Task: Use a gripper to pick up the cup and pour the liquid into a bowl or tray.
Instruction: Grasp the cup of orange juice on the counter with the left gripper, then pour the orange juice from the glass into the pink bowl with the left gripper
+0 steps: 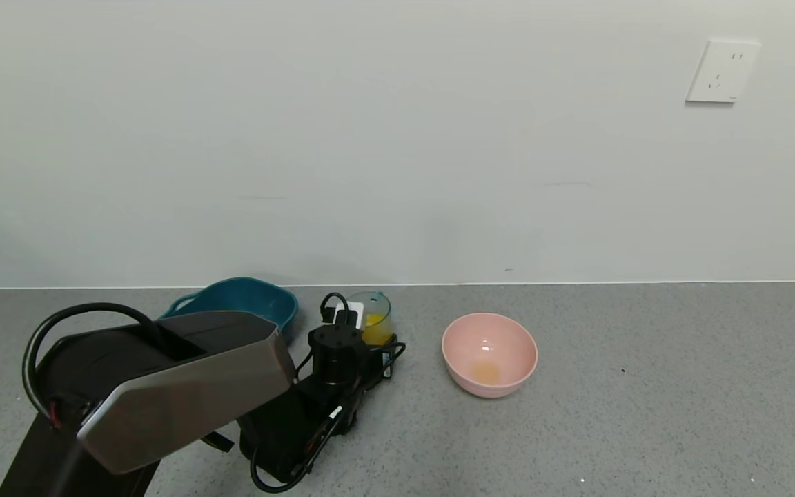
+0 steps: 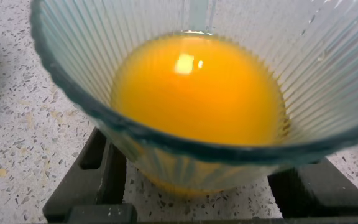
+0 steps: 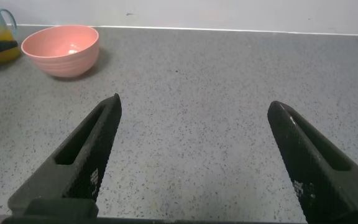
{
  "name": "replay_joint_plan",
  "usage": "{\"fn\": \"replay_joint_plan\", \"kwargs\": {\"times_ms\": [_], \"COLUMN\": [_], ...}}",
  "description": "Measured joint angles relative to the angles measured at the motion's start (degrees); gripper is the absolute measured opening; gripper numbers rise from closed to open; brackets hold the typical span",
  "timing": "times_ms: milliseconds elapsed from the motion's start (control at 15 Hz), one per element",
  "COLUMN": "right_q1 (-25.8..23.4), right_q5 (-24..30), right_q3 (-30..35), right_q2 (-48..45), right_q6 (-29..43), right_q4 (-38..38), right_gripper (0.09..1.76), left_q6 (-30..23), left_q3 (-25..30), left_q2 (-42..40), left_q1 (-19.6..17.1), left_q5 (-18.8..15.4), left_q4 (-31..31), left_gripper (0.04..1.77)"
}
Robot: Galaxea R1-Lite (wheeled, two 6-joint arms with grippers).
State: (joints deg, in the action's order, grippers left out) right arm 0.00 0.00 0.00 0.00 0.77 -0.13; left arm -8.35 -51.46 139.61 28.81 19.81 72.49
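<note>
- Left wrist view: the left gripper [image 2: 197, 193] has its fingers [image 2: 82, 180] either side of the cup [image 2: 197, 134]; contact unclear, so I cannot tell its grasp.
- The cup stands on the counter [image 1: 646, 386], left of the pink bowl [image 1: 489, 355].
- Risk: a loose grip or jerky lift could slop the orange liquid [image 2: 197, 87].
- The right gripper [image 3: 197, 162] is spread, idle.

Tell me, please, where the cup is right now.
In the head view the cup sits on the counter left of centre, between the teal tub and the pink bowl, with the left gripper around it.
</note>
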Motion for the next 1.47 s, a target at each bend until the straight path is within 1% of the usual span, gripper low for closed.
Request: {"fn": "replay_joint_plan", "kwargs": {"times_ms": [467,667,867,1067,1200,1467], "right_q1": [0.0,0.0,0.0,0.0,0.0,0.0], "right_q5": [0.0,0.0,0.0,0.0,0.0,0.0], "right_q3": [0.0,0.0,0.0,0.0,0.0,0.0], "right_q2": [0.0,0.0,0.0,0.0,0.0,0.0], "right_q6": [0.0,0.0,0.0,0.0,0.0,0.0], "right_q4": [0.0,0.0,0.0,0.0,0.0,0.0], "right_gripper": [1.71,1.71,1.71,1.71,1.71,1.71], "left_q6": [0.7,2.2,4.9,6.7,7.4,13.1], "left_q3": [0.6,0.7,0.6,0.7,0.2,-1.3], "left_q2": [-1.2,-2.5,-4.2,-6.8,-9.0,-12.2], "left_q1": [-0.1,-0.1,-0.3,-0.4,-0.4,-0.4], "left_q5": [0.0,0.0,0.0,0.0,0.0,0.1], "left_q4": [-0.2,-0.8,-1.6,-4.6,-8.1,-10.2], "left_gripper": [1.27,1.27,1.26,1.26,1.26,1.26]}}
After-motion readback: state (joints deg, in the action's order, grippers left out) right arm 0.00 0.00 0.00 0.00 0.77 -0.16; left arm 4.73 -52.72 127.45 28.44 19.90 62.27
